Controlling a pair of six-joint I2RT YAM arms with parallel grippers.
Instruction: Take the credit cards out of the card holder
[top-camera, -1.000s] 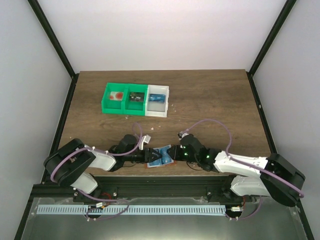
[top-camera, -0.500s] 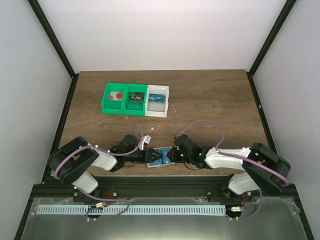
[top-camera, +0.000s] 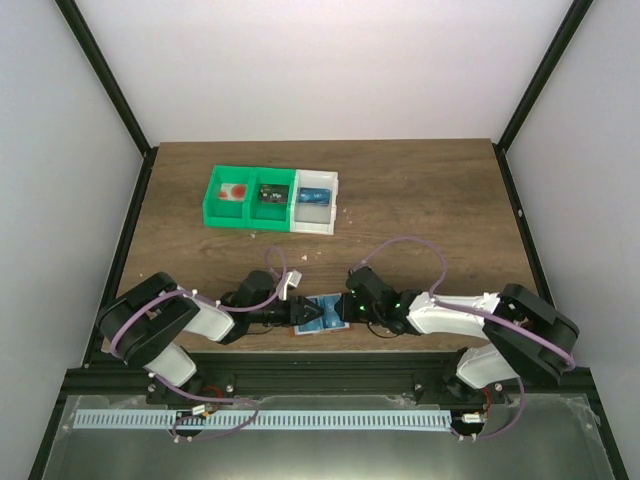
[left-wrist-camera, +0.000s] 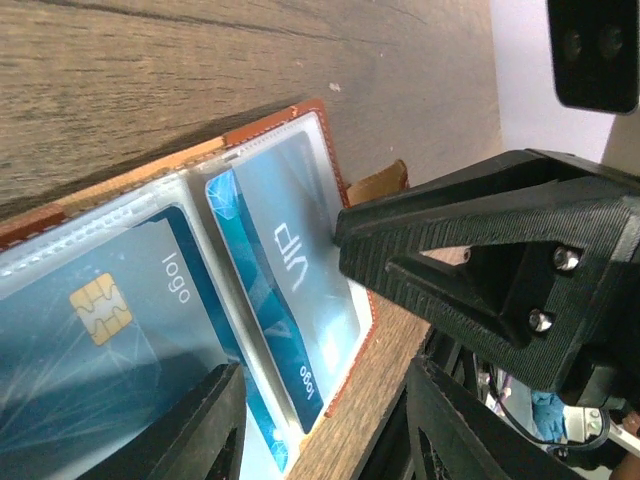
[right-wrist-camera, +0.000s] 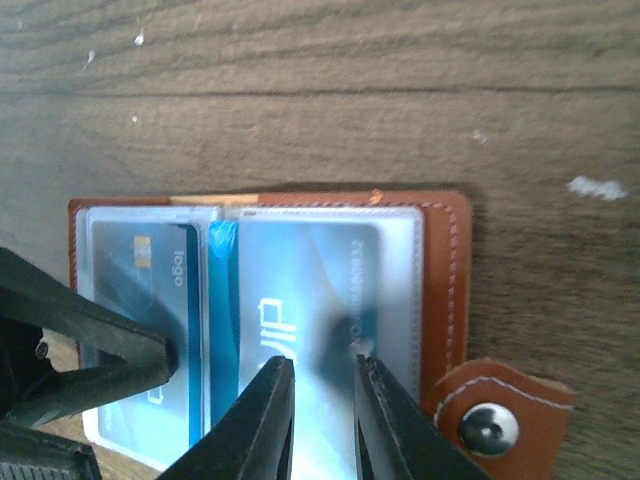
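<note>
The card holder (top-camera: 322, 314) lies open near the table's front edge, with an orange-brown rim (right-wrist-camera: 445, 260) and clear pockets. Two blue credit cards sit in its pockets, one marked "logo" (right-wrist-camera: 150, 290) and one marked "VIP" (right-wrist-camera: 310, 280). My right gripper (right-wrist-camera: 322, 375) has its tips on the VIP pocket; they stand a narrow gap apart with nothing between them. My left gripper (left-wrist-camera: 325, 440) is open, straddling the holder's near corner, with one finger (left-wrist-camera: 190, 430) over the logo card (left-wrist-camera: 100, 330). The two grippers meet over the holder, left (top-camera: 300, 317) and right (top-camera: 345, 310).
A green bin (top-camera: 248, 197) and a white bin (top-camera: 316, 201) stand side by side at the back left, each holding small items. The holder's snap tab (right-wrist-camera: 490, 420) sticks out to the right. The table's front edge lies just in front of the holder.
My right arm has moved down, bringing its gripper onto the holder's right pocket. The left gripper's jaws have narrowed slightly and it stays in place.
</note>
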